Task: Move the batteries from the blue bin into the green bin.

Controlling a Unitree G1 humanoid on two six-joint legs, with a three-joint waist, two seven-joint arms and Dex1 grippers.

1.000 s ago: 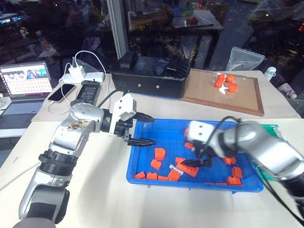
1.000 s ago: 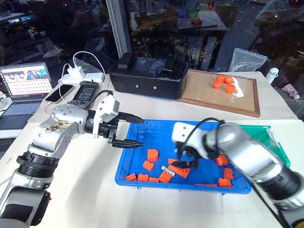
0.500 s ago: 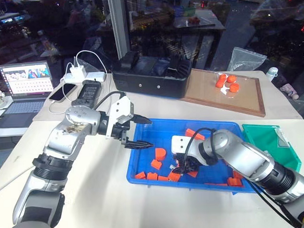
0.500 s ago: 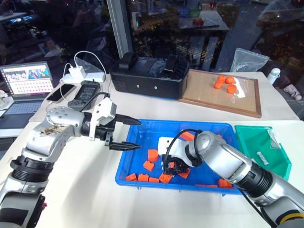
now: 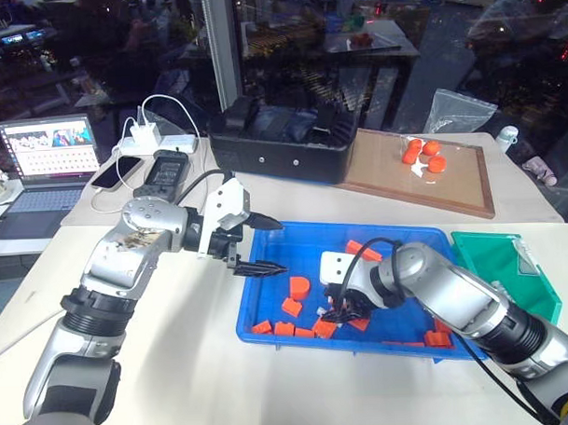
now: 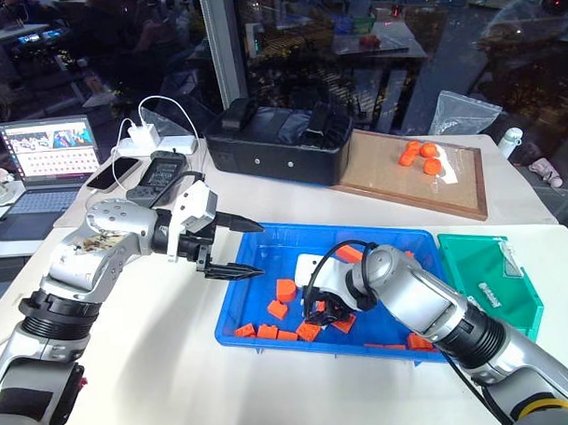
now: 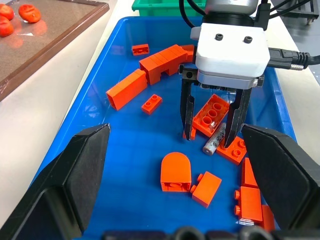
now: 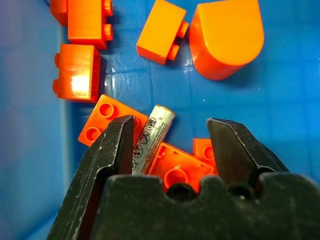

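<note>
In the blue bin (image 5: 304, 254), a silvery battery (image 8: 152, 135) lies among orange blocks (image 7: 176, 171). My right gripper (image 8: 170, 122) points down into the tray with its fingers (image 7: 187, 115) on either side of the battery (image 7: 214, 140) and of an orange block (image 7: 212, 112). A gap still shows between the fingers and the battery, so the gripper is open. My left gripper (image 5: 274, 245) hovers open and holding nothing over the tray's left rim, pointing toward the right gripper (image 5: 332, 309). The green bin (image 5: 496, 261) stands just right of the tray.
A black box (image 5: 282, 147) sits behind the tray. Beside it is a wooden board (image 5: 451, 183) with small orange items (image 5: 422, 152). A laptop (image 5: 44, 151), a phone (image 5: 115, 172) and a charger with cables (image 5: 146, 133) lie at the far left.
My right gripper has sunk toward the tray floor and shifted left. Its fingers have narrowed around the battery. The left gripper has stayed put.
</note>
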